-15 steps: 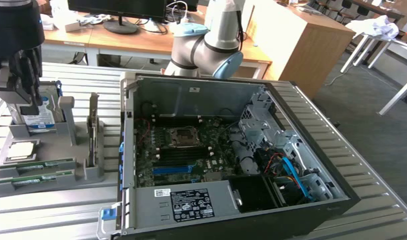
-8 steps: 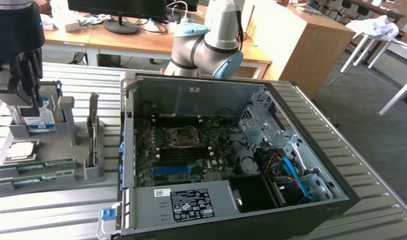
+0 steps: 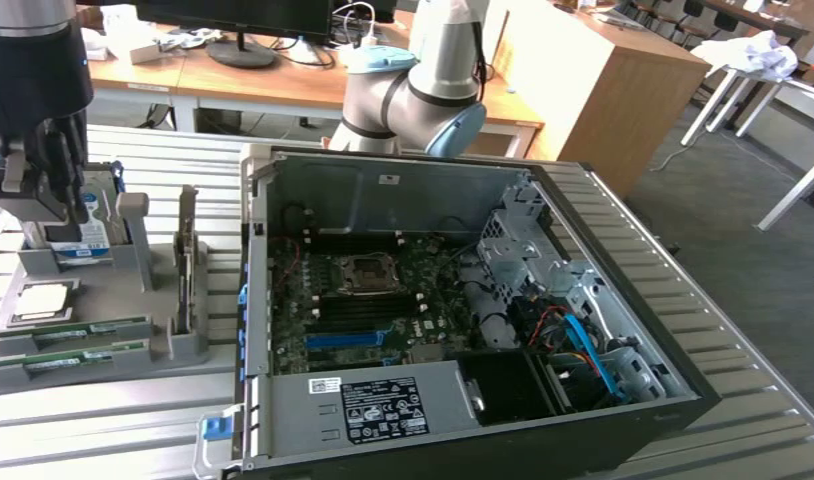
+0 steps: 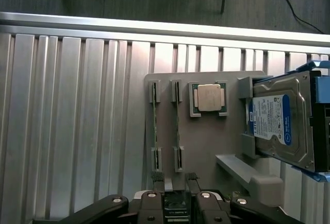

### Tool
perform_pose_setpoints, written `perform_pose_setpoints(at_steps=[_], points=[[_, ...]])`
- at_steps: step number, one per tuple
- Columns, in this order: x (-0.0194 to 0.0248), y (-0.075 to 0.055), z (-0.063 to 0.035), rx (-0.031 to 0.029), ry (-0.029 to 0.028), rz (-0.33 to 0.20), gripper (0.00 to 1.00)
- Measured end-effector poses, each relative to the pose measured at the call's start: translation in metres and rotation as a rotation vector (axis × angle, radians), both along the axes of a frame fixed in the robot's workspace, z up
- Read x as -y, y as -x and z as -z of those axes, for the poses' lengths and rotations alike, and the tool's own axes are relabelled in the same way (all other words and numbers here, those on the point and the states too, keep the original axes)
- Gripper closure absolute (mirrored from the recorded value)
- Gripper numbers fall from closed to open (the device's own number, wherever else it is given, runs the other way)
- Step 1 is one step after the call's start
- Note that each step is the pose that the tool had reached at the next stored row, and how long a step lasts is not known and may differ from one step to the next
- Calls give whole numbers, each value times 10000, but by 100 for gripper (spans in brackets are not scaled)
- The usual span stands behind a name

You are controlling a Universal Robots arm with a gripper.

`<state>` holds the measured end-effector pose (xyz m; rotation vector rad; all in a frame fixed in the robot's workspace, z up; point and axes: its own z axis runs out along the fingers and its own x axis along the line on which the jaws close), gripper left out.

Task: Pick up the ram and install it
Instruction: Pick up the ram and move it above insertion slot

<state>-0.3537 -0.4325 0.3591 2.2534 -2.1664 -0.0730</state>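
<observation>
Two ram sticks (image 3: 80,330) (image 4: 154,131), thin green boards, stand on edge side by side in slots of a grey holder (image 3: 167,350) (image 4: 206,147) at the exterior view's left. My gripper (image 3: 36,205) (image 4: 174,183) hangs above the holder's ram end, away from the hard drive and well above the sticks. Its fingers (image 4: 157,178) are open with nothing between them. In the wrist view the second ram stick (image 4: 178,131) lies in line with the gap between the fingertips. The open computer case (image 3: 447,300) shows its motherboard with dark memory slots (image 3: 387,300).
On the same holder sit a square silver processor (image 3: 40,300) (image 4: 209,98) and a silver hard drive with a blue-white label (image 3: 80,240) (image 4: 278,123). An upright card (image 3: 187,250) stands in the holder beside the case wall. The ribbed metal table (image 4: 67,131) stretches around.
</observation>
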Motion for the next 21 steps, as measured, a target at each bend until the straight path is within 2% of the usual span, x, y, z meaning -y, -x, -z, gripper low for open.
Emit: perform_pose_setpoints(at_steps=[21], points=[[4,0,156,1,-1,0,70]])
